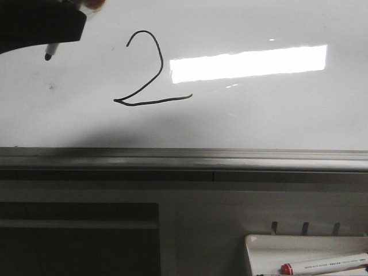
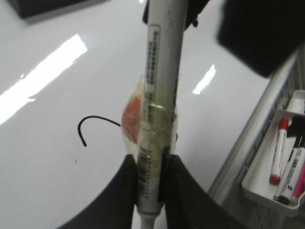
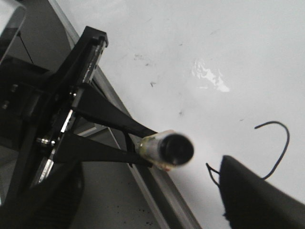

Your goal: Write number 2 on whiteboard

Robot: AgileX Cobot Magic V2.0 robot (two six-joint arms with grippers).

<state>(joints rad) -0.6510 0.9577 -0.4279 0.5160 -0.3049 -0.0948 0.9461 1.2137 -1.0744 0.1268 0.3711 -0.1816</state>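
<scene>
The left gripper [image 2: 151, 188] is formed by two broad, matte black fingers [image 2: 116, 200] with smoothly curved inner edges. In the right wrist view, it is seen as thin black struts [image 3: 102, 119] joined to a dark bracket, where small silver screws [image 3: 45, 140] and metal edges can be made out.
</scene>
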